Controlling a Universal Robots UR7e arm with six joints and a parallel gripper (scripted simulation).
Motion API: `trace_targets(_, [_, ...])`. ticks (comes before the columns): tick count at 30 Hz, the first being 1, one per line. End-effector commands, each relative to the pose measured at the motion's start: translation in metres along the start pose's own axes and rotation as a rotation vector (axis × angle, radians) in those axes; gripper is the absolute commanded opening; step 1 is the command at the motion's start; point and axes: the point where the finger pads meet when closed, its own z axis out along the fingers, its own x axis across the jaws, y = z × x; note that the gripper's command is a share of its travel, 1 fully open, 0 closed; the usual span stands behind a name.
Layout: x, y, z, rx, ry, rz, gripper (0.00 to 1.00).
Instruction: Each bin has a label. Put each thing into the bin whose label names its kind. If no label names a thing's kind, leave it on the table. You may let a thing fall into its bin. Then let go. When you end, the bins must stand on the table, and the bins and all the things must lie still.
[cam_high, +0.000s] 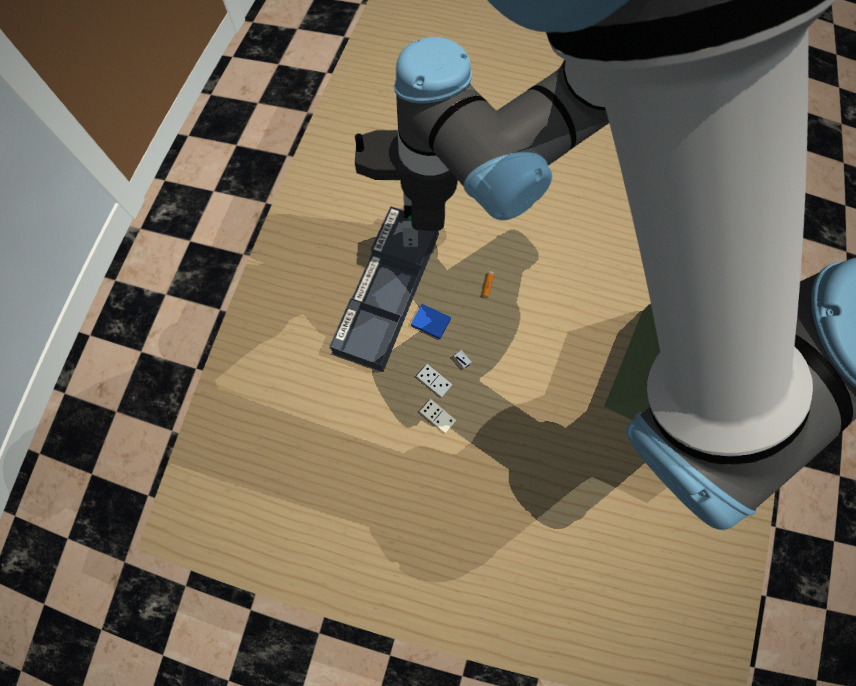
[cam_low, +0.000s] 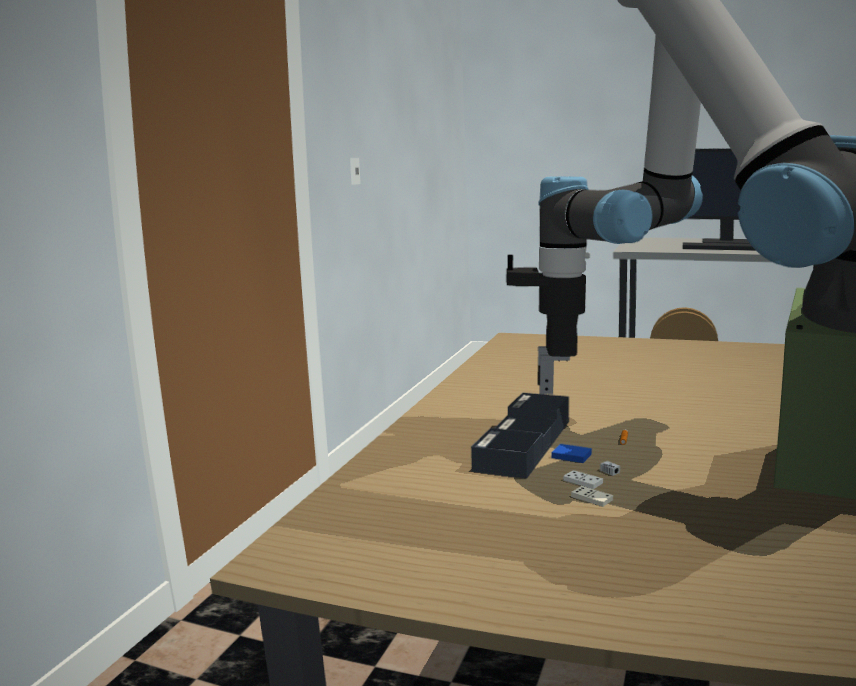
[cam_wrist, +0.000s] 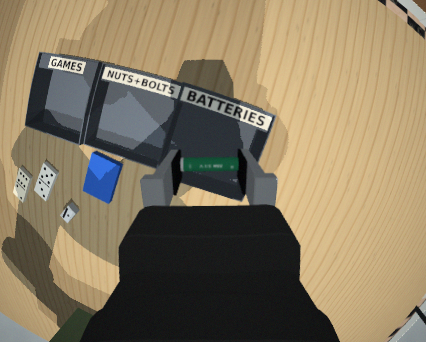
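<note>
My gripper (cam_wrist: 209, 163) is shut on a green battery (cam_wrist: 208, 164), held lengthwise between the fingers. It hangs a little above the bin labelled BATTERIES (cam_wrist: 218, 139), the end compartment of a dark three-bin row (cam_high: 385, 285); the others read NUTS+BOLTS (cam_wrist: 133, 114) and GAMES (cam_wrist: 59, 95). In the exterior view the fingers (cam_low: 545, 375) stand just over that bin (cam_low: 539, 410). On the table beside the bins lie an orange battery (cam_high: 487, 283), a flat blue block (cam_high: 430, 320), a small white die and two dominoes (cam_high: 434, 380) (cam_high: 437, 415).
The arm's dark green base (cam_low: 814, 400) stands at the table's right side. The wrist and forearm (cam_high: 464, 142) hang over the far end of the bin row. A wall and a brown door (cam_low: 221, 250) lie to the left of the table.
</note>
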Motion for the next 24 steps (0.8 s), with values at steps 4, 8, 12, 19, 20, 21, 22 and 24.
trace_targets(4, [0.0041,-0.0051,0.0004,-0.01,0.001,0.211,0.8])
trace_targets(8, [0.0039,-0.0048,0.0004,-0.018,0.002,0.331,0.8])
trace_targets(12, [0.0034,-0.0042,0.0004,-0.018,0.002,0.341,0.8])
trace_targets(19, [0.0027,-0.0034,0.0004,-0.018,0.002,0.341,0.8])
trace_targets(20, [0.0027,-0.0033,0.0004,-0.018,0.002,0.341,0.8])
trace_targets(21, [0.0027,-0.0033,0.0004,-0.018,0.002,0.341,0.8])
trace_targets(22, [0.0027,-0.0033,0.0004,-0.018,0.002,0.341,0.8])
trace_targets(24, [0.0026,-0.0032,0.0004,-0.018,0.002,0.341,0.8])
